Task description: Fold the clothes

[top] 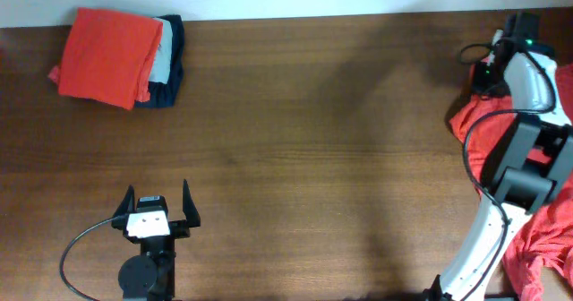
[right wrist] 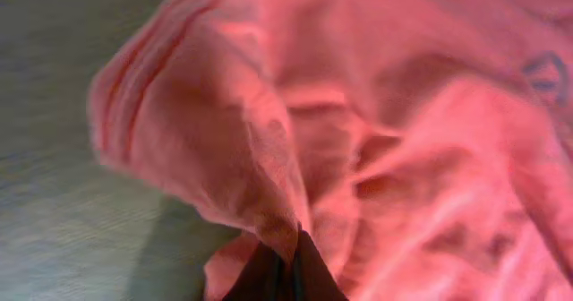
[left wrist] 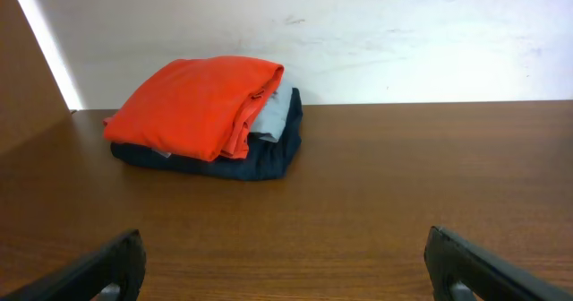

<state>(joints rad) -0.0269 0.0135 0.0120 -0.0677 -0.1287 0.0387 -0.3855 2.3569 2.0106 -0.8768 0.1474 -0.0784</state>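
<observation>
The clothes (top: 467, 122), a coral-red garment, lie crumpled at the table's right edge, partly under my right arm, and hang down past the near right corner. In the right wrist view the red fabric (right wrist: 376, 113) fills most of the frame. My right gripper (right wrist: 288, 247) is shut on a raised fold of it, and a pinch of cloth sticks up between the dark fingertips. From overhead that gripper (top: 483, 79) sits above the garment's far end. My left gripper (top: 158, 193) rests open near the front left with nothing between its fingers (left wrist: 125, 252).
A folded pile stands at the back left corner: a plain orange garment (top: 109, 55) on top of grey (top: 161, 55) and navy (top: 170, 81) ones, also seen ahead of the left gripper (left wrist: 285, 247). The brown wooden table (top: 313, 158) ends at a white wall (left wrist: 403, 32).
</observation>
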